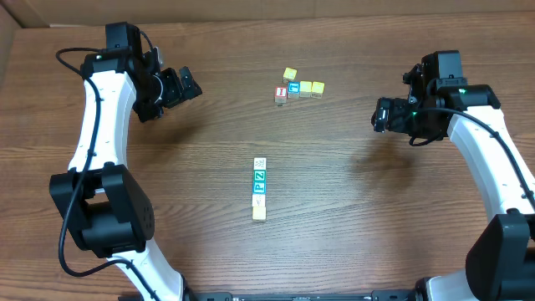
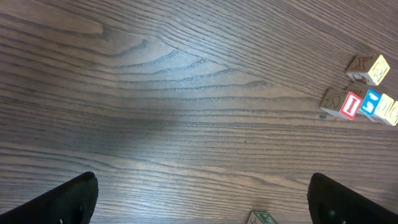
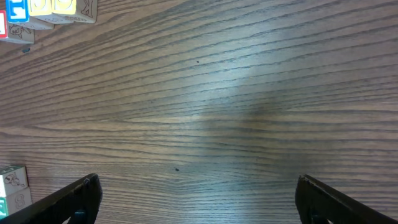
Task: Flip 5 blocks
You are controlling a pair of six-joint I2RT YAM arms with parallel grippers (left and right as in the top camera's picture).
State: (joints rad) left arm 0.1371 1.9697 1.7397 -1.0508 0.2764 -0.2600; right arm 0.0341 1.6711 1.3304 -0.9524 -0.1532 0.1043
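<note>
— Dead center, spotted five blocks in one touching column lol.
— Holding anything?
— Nope, seeing left gripper and right gripper gaping wide, empty, well off to each side.

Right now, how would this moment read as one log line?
left gripper: open, empty | right gripper: open, empty | column of five small wooden letter cubes: mid-table, no gripper touching

Bright, even light from above, no harsh glare
Fuzzy shadow patches sit on the wooden table; the right wrist view catches a pale sheen on the grain, corners a bit soft.
</note>
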